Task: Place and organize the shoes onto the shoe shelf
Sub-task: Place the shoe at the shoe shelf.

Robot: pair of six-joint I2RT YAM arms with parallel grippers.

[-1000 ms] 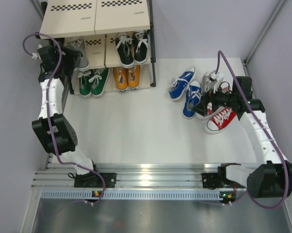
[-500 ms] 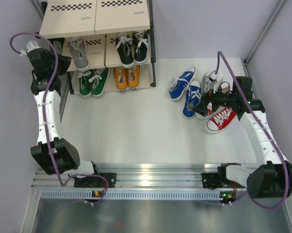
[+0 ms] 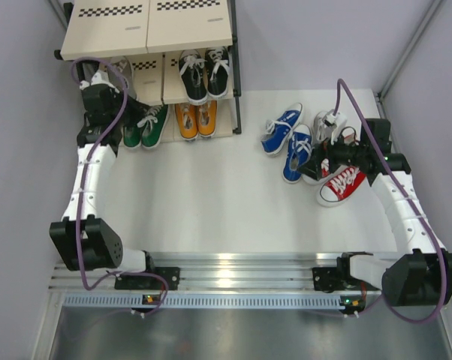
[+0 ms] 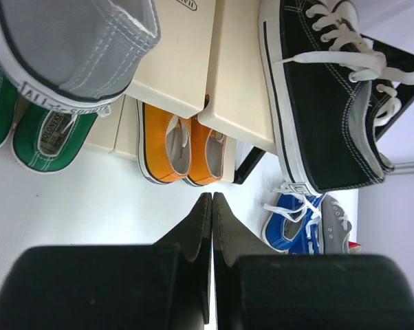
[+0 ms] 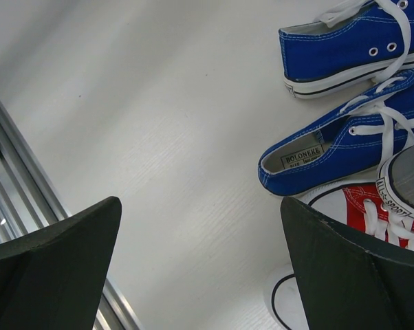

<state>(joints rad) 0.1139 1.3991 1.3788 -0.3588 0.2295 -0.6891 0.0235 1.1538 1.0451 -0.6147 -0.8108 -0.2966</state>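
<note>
Top external showed me the shoe shelf (image 3: 147, 30): grey shoe (image 3: 123, 69) and black pair (image 3: 203, 73) on its middle tier, green pair (image 3: 145, 126) and orange pair (image 3: 196, 118) below. Blue pair (image 3: 286, 139) lay on the tabletop (image 3: 211, 195). Left tool (image 4: 212, 206) was pinched together, empty; right tool (image 5: 199, 206) gaped wide.

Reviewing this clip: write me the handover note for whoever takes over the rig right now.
Left pincer: shut, empty, at the left end of the shoe shelf.
Right pincer: open, empty, over the loose shoes.
On the shelf: one grey shoe and the black pair on the middle tier; green pair and orange pair on the bottom.
On the table, right side: blue pair, second grey shoe, red shoe; another red one shows partly behind the right arm.
Done: seven shoes shelved.
Left: five to shelve; the top tier is bare.
</note>
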